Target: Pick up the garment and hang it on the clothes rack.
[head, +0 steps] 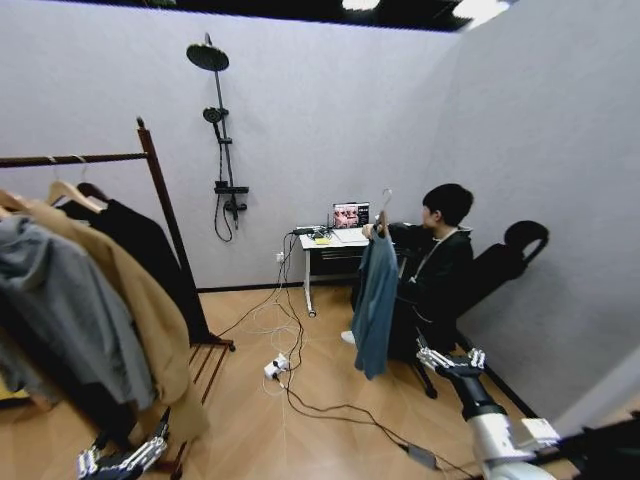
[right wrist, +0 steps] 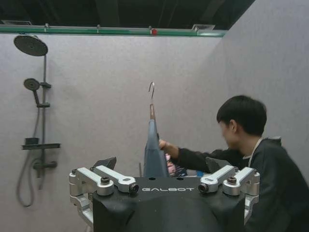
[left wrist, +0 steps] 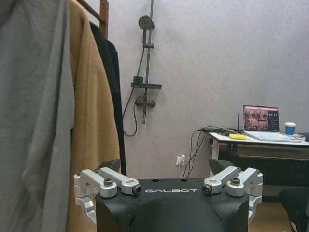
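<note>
The garment [head: 375, 300], a teal long-sleeved top on a hanger, hangs from the raised hand of a seated person [head: 440, 265] at the right of the room. It appears edge-on in the right wrist view as the garment [right wrist: 154, 152], straight beyond my open right gripper [right wrist: 161, 163]. In the head view my right gripper [head: 452, 357] is low and right of the garment, well apart from it. The clothes rack [head: 165, 205] stands at the left, holding a grey hoodie, a tan coat and a black coat. My left gripper [head: 120, 460] is open, low beside those coats [left wrist: 94, 111].
A desk [head: 325, 245] with a laptop stands at the back wall, and a shower fixture [head: 222, 140] is mounted to its left. Cables and a power strip [head: 277, 367] lie on the wooden floor. A black chair [head: 510, 255] is behind the person.
</note>
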